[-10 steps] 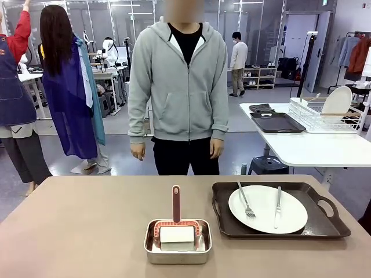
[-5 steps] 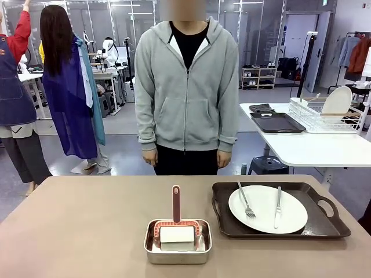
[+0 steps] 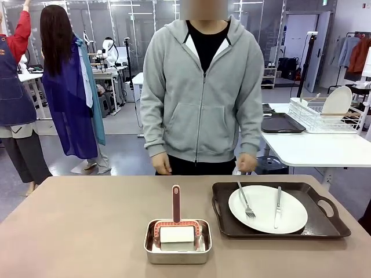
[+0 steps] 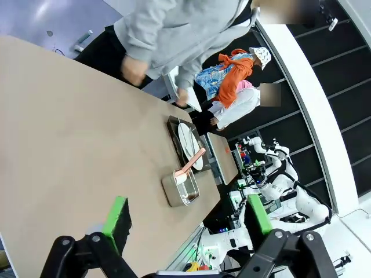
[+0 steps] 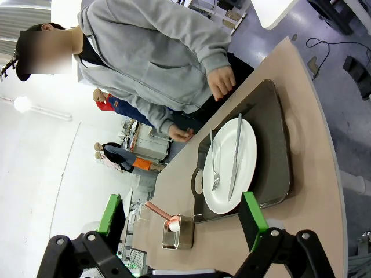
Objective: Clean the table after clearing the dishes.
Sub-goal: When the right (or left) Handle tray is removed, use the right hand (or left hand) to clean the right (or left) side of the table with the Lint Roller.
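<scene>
- At the front view's right side, a dark tray (image 3: 324,223) with the white plate (image 3: 264,215), fork (image 3: 244,202) and knife (image 3: 277,207) sits on the table (image 3: 87,220). A steel pan (image 3: 177,256) stands in the middle, and the person's hand (image 3: 247,163) hangs near the tray.
- From the left wrist view, the left gripper (image 4: 186,215) hovers over the table, jaws wide and empty.
- From the right wrist view, the right gripper (image 5: 181,214) has its jaws also wide and empty. I judge that a reach now could hit the hand, and a tilted tray would let the fork and knife slide.

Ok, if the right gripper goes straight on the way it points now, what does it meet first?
Probably the person behind the table, who stands ahead of the open right gripper. Depth is unclear; it should pass above the table.
</scene>
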Robot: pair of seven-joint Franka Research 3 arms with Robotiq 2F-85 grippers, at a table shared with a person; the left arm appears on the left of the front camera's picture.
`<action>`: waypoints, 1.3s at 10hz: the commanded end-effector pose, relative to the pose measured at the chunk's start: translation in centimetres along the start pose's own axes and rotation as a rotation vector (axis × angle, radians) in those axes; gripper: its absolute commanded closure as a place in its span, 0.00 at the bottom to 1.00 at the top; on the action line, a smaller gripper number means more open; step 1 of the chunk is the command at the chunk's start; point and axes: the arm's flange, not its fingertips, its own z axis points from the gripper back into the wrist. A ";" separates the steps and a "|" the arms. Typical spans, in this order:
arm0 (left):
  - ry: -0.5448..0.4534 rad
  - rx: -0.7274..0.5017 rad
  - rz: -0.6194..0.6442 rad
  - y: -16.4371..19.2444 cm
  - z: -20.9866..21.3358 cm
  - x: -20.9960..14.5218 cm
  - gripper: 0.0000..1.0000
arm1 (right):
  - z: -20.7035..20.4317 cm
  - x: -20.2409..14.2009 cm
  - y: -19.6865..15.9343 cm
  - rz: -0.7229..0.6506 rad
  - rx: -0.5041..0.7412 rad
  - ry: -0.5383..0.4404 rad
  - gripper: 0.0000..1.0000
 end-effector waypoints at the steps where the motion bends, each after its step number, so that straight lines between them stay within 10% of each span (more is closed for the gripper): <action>1: 0.012 -0.005 0.000 -0.4 0.4 -0.2 0.00 | 0.2 0.0 0.3 0.005 0.010 -0.005 0.00; 13: 0.012 -0.005 0.000 -0.4 0.4 -0.2 0.00 | 0.2 0.0 0.3 0.005 0.010 -0.005 0.00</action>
